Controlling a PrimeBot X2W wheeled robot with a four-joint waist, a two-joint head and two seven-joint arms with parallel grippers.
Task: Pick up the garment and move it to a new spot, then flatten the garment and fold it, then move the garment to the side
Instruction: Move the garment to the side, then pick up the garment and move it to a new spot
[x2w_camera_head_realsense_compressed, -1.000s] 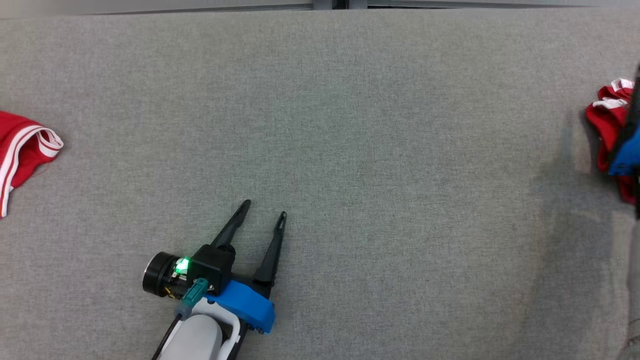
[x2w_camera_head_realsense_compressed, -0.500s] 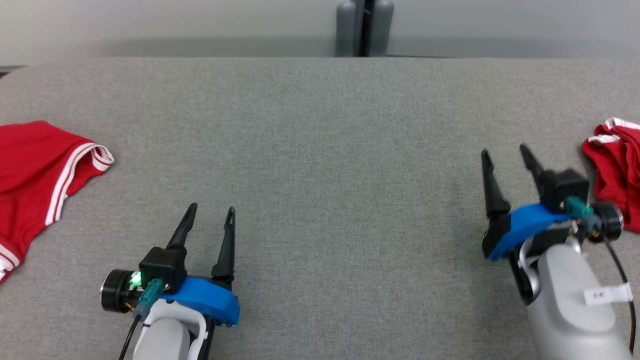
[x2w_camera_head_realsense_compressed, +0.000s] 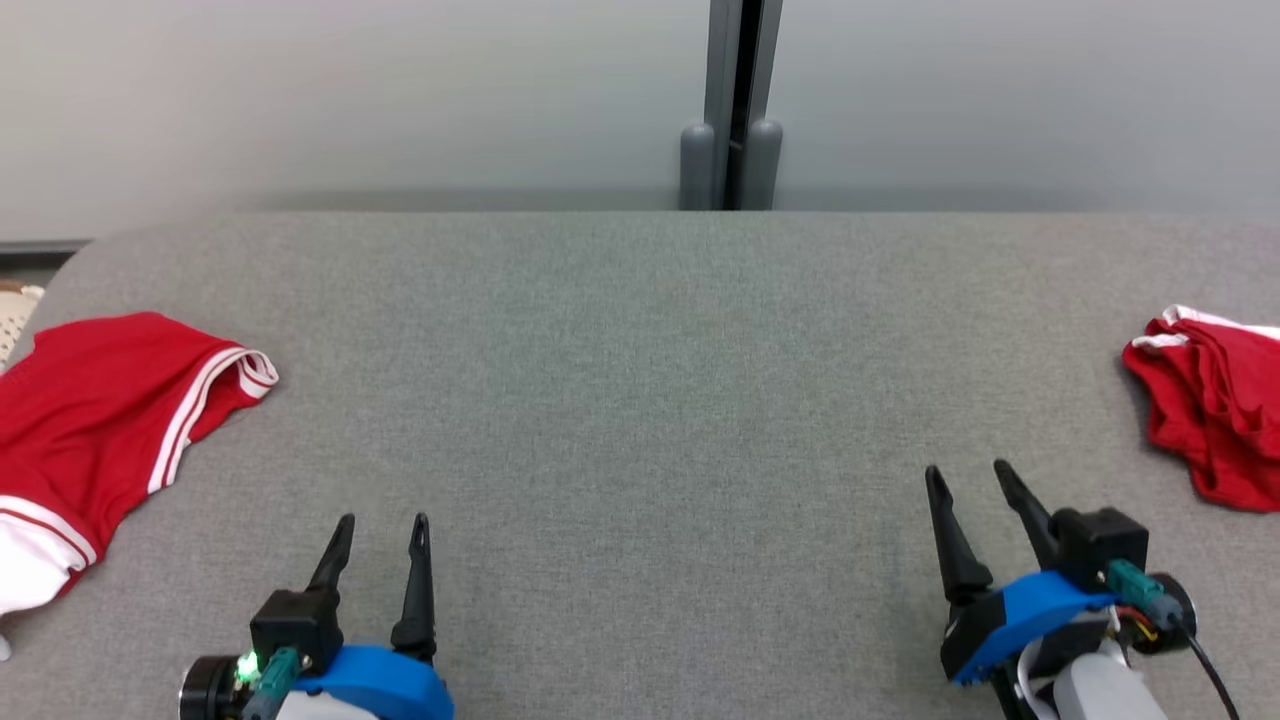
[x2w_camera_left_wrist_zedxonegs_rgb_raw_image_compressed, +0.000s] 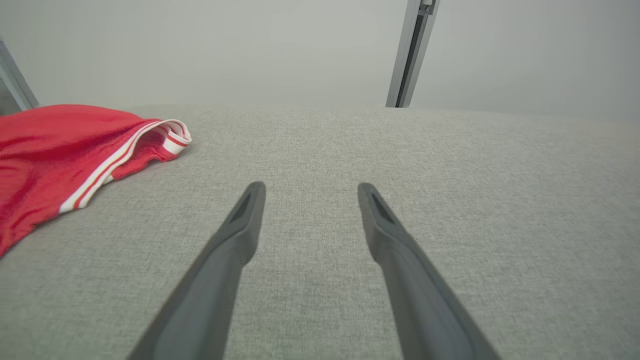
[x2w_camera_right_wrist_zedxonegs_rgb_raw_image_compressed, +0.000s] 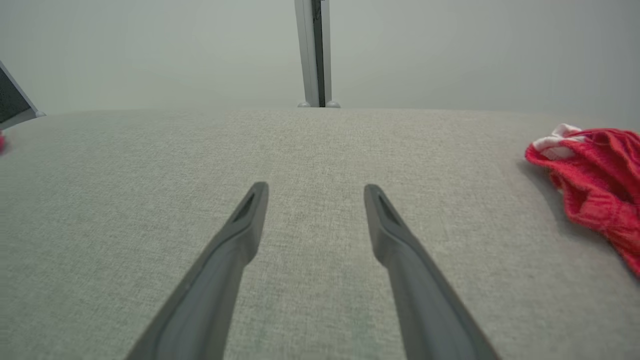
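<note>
From the head view, the grey surface (x2w_camera_head_realsense_compressed: 640, 400) stretches wide. A striped red garment (x2w_camera_head_realsense_compressed: 100, 420) lies fairly flat at its far left edge, white bands along one hem. A crumpled red garment (x2w_camera_head_realsense_compressed: 1210, 420) sits bunched at the far right edge. The left tool (x2w_camera_head_realsense_compressed: 383, 522) rests low at the near left, its two dark fingers parted and nothing between them. The right tool (x2w_camera_head_realsense_compressed: 966, 470) is at the near right, likewise spread and empty, near the crumpled red garment but apart from it. A grey post (x2w_camera_head_realsense_compressed: 735, 150) stands behind the surface.

In the left wrist view, the left tool (x2w_camera_left_wrist_zedxonegs_rgb_raw_image_compressed: 310, 187) gapes over bare cloth, with the striped red garment (x2w_camera_left_wrist_zedxonegs_rgb_raw_image_compressed: 65, 145) off to its left, untouched.

In the right wrist view, the right tool (x2w_camera_right_wrist_zedxonegs_rgb_raw_image_compressed: 316, 187) stands wide and holds nothing. The crumpled red garment (x2w_camera_right_wrist_zedxonegs_rgb_raw_image_compressed: 595, 180) lies to its right, clear of the fingers.
</note>
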